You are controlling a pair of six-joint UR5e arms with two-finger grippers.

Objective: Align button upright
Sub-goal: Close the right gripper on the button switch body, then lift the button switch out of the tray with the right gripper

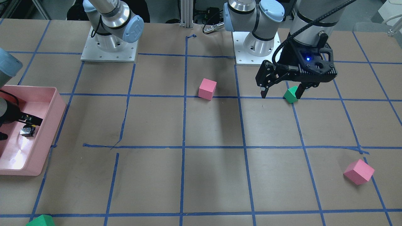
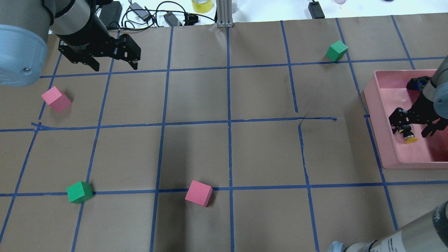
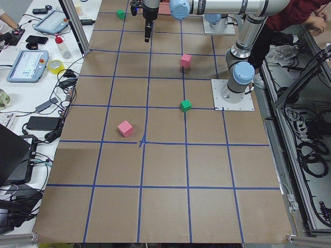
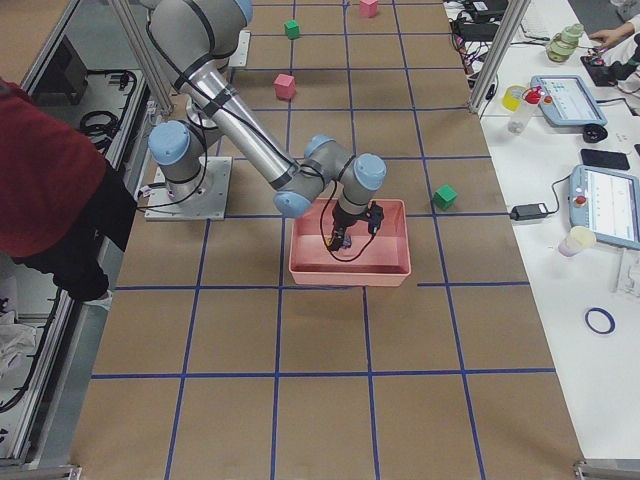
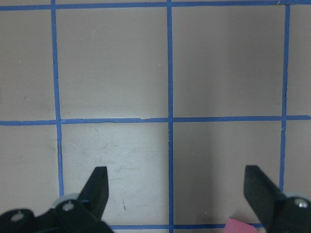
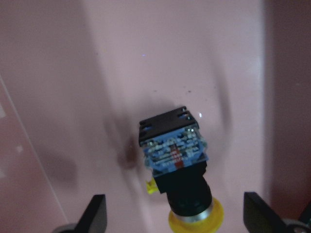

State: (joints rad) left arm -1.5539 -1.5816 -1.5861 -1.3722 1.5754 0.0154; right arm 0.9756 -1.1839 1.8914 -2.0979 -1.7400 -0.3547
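Note:
The button (image 6: 177, 160) lies on its side on the floor of the pink bin (image 2: 379, 140). Its yellow cap (image 6: 194, 221) points toward the robot and its contact block points away. It also shows in the overhead view (image 2: 408, 135) and the front view (image 1: 27, 131). My right gripper (image 2: 413, 129) hangs inside the bin over the button. It is open, with one finger on each side and neither touching the button. My left gripper (image 1: 281, 94) is open and empty, high above the table's left part, and also shows in the overhead view (image 2: 114, 66).
Foam cubes lie on the brown taped table: pink (image 2: 56, 99), green (image 2: 79, 191), pink (image 2: 198, 193) and green (image 2: 336, 50). The bin's walls (image 1: 44, 138) stand close around my right gripper. Cables and devices lie beyond the far edge.

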